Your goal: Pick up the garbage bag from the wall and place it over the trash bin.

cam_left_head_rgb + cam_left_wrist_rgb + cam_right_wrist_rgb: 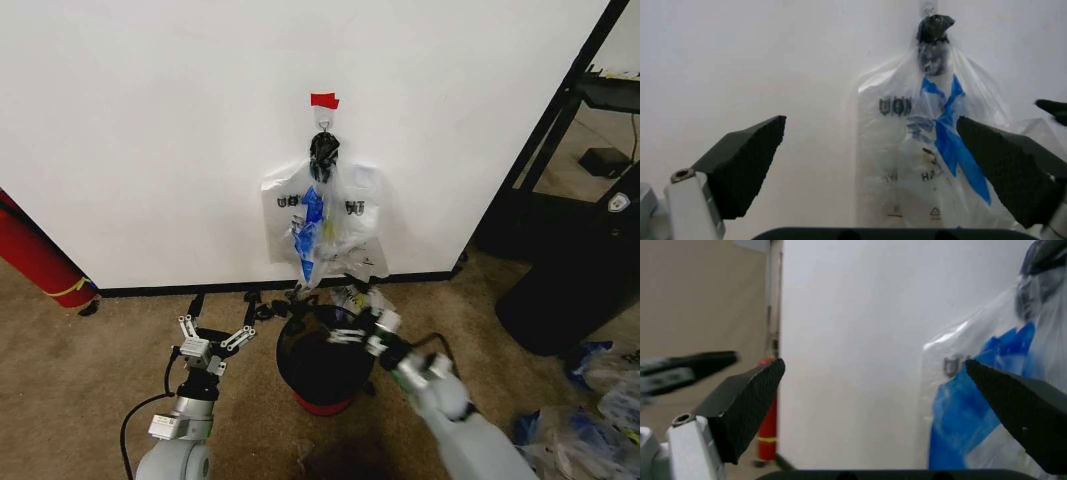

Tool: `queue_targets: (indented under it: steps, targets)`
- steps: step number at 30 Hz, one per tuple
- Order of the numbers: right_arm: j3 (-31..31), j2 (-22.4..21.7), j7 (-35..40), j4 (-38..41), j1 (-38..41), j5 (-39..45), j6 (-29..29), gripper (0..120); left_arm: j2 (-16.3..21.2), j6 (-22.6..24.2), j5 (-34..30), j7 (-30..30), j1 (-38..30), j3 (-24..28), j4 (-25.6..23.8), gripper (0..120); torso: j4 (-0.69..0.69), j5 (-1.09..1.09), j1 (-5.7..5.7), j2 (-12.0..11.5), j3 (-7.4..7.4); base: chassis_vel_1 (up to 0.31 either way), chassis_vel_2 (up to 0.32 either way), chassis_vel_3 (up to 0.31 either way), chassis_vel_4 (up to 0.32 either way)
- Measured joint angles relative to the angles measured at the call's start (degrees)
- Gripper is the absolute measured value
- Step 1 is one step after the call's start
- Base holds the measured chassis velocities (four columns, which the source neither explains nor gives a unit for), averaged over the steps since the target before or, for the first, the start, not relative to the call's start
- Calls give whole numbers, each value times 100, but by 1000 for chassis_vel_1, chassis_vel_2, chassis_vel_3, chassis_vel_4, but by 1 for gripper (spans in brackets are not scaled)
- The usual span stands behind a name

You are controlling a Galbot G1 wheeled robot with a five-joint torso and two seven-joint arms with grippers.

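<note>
The garbage bag (322, 222) hangs from a hook on the white wall under a piece of red tape. It is clear plastic with black print and blue patches, its handles bunched dark at the hook. Directly below it on the carpet stands the trash bin (312, 372), black with a red bottom. My left gripper (213, 336) is open to the left of the bin and faces the bag (933, 150). My right gripper (346, 318) is open over the bin's far right rim, just under the bag's lower edge. The bag's blue patch (973, 420) lies beside the right fingers (747, 405).
A long red cylinder (35, 255) leans at the far left by the wall. A big black cylinder (580, 280) and a black shelf frame stand at the right. Loose plastic bags (590, 410) lie on the floor at the lower right. Small black items (262, 306) lie along the baseboard.
</note>
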Motion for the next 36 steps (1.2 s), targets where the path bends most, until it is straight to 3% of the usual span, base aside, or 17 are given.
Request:
queue_targets:
  steps: [11,18,22,24,36]
  targets:
    - [-240,-151,785,-322,372,-764,-369,100,-68,-34,-5,-22,-57,3,105,100,-2,0,0,0,0,0,0,0,0]
    - [-697,-109,1476,-500,761,-952,-934,98,-87,-35,56,-15,-80,38,100,100,0,0,0,0,0,0,0,0,0]
    - [-846,-36,1704,-572,946,-1107,-1298,81,-41,-41,52,-21,-41,-6,89,100,0,0,0,0,0,0,0,0,0]
    - [-856,-17,1724,-596,973,-1185,-1348,78,-28,-46,49,-25,-33,-17,85,100,0,0,0,0,0,0,0,0,0]
    - [-648,-127,1865,-321,895,-1493,-1730,31,11,-116,31,-72,-31,-27,121,100,-2,0,-1,0,0,0,0,0,0]
